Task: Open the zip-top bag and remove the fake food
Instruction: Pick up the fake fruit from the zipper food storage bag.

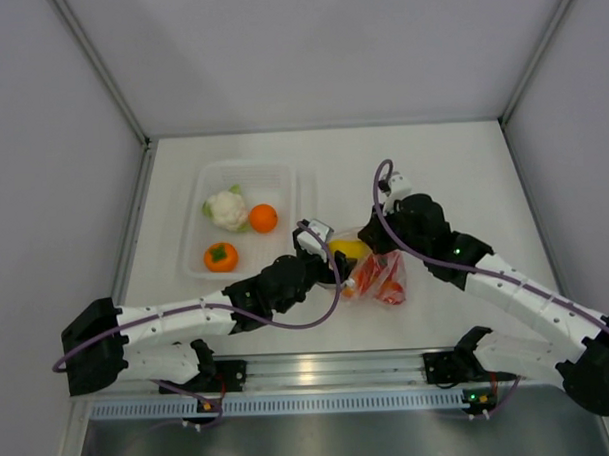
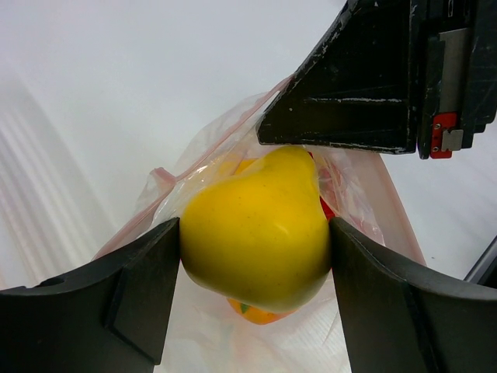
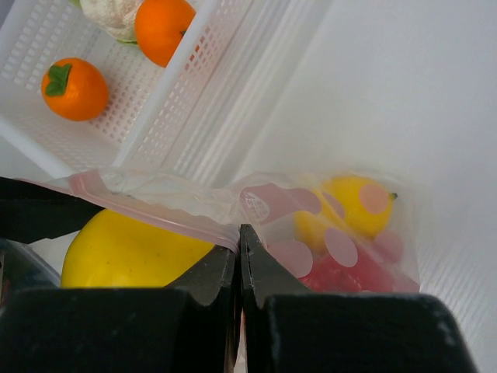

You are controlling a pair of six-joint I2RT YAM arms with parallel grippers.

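Tray (image 1: 283, 175): holds a cauliflower (image 1: 227, 209), an orange (image 1: 263, 218) and a persimmon (image 1: 220, 257).
Left gripper (image 1: 331, 257): just right of the tray, clamped around a yellow fruit (image 2: 256, 233) at the bag's mouth.
Bag (image 1: 383, 278): right of the tray, with red and yellow pieces inside.
Right gripper (image 3: 239, 247): farthest right of the tray, pinched on the bag's pink zip edge.
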